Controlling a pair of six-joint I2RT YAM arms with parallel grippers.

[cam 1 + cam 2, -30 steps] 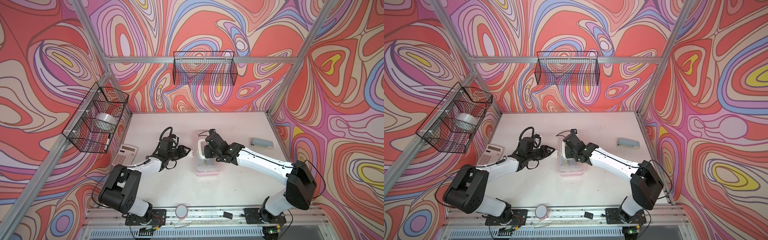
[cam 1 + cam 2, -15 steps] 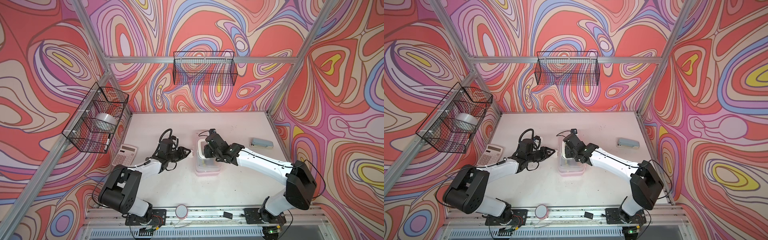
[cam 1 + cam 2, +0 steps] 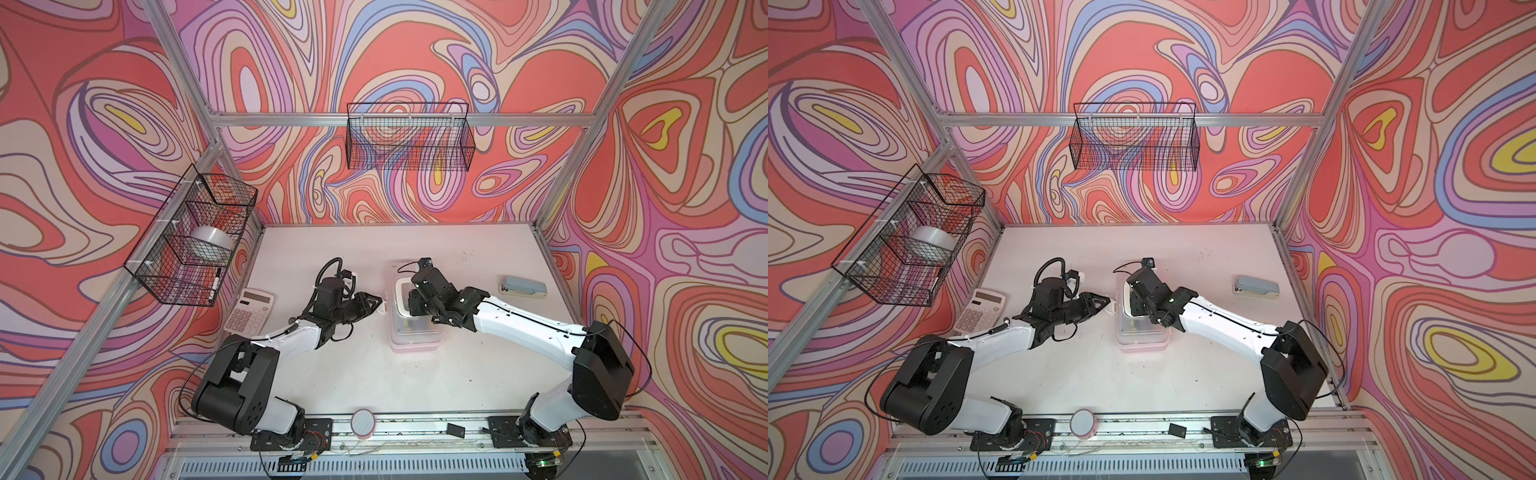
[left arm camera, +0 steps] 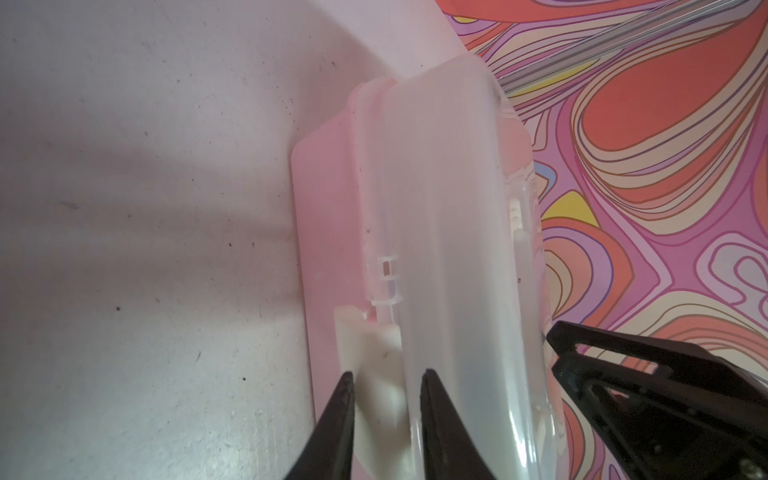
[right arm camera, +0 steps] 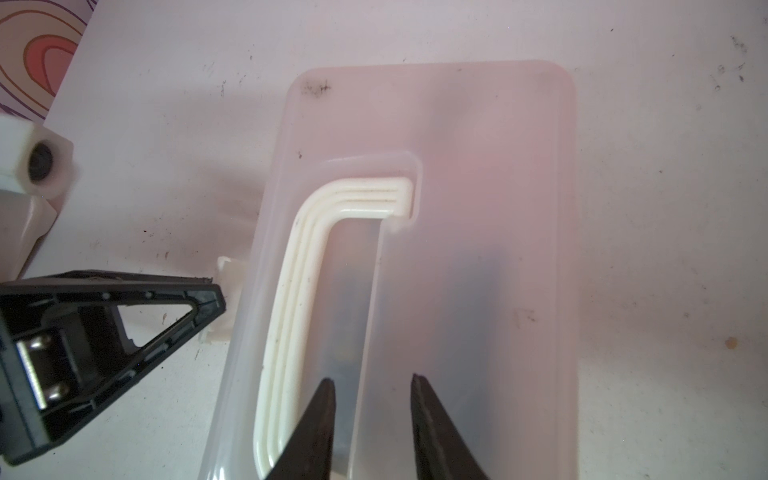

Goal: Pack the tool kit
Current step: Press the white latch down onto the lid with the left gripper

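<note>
The tool kit is a frosted box (image 3: pixel 415 336) with a pink base, standing mid-table in both top views (image 3: pixel 1142 332). Its lid (image 5: pixel 478 249) is down and carries a white handle (image 5: pixel 291 311). A white latch (image 4: pixel 374 353) sticks out of the box's left side. My left gripper (image 4: pixel 386 374) straddles this latch with the jaws narrowly apart, one finger touching it and a thin gap at the other. In a top view its tips (image 3: pixel 380 300) sit at the box's left wall. My right gripper (image 5: pixel 372 378) hangs just over the lid beside the handle, slightly open and holding nothing.
A calculator (image 3: pixel 249 311) lies left of my left arm. A grey stapler (image 3: pixel 523 286) lies at the right. The wire basket on the left wall (image 3: pixel 191 237) holds a tape roll (image 3: pixel 210 241). Another basket (image 3: pixel 409 137) hangs on the back wall. A pink round disc (image 3: pixel 363 422) sits on the front rail.
My left gripper has barely moved, its tips staying at the box's latch, and its jaws have narrowed. The right gripper has stayed over the lid, closing slightly.
</note>
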